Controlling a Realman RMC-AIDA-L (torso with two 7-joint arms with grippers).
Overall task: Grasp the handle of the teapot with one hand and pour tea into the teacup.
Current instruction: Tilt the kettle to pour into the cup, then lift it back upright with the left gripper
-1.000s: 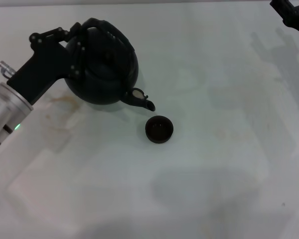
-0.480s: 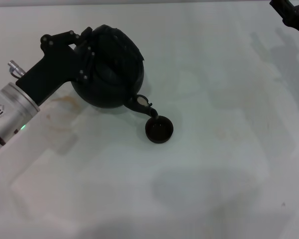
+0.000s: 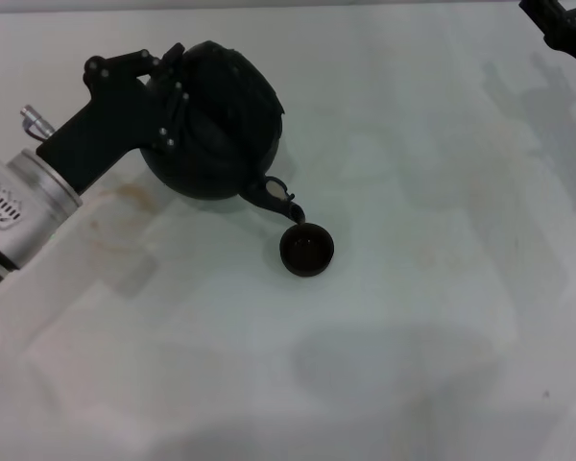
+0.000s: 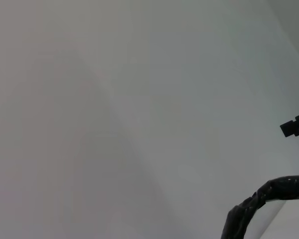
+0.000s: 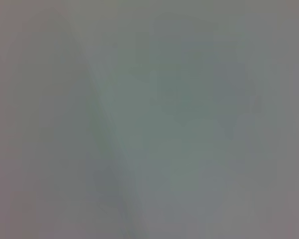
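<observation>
The teapot (image 3: 221, 120) is at the far left of the white table (image 3: 413, 317), tipped over toward the near right so that its short spout (image 3: 278, 200) points down at the teacup (image 3: 307, 249). The spout's tip sits just over the cup's far-left rim; whether it touches the rim cannot be told, and no stream of tea can be made out. The teacup stands upright on the table, near the middle and just to the near right of the pot.

The left gripper (image 3: 163, 82) is at the pot's far-left side, clamped on the handle (image 4: 261, 201), with its black body and silver forearm running off toward the near left edge. From the head view the handle is mostly hidden behind the gripper and the pot's dark bulk. The left wrist view shows what the head view does not: a curved stretch of the rough wrapped bar against the pale table, though none of the pot's body or the cup.

The right gripper (image 3: 564, 29) is at the far right corner, well apart from pot and cup; its fingers are apart. The right wrist view shows only a blank pale surface.
</observation>
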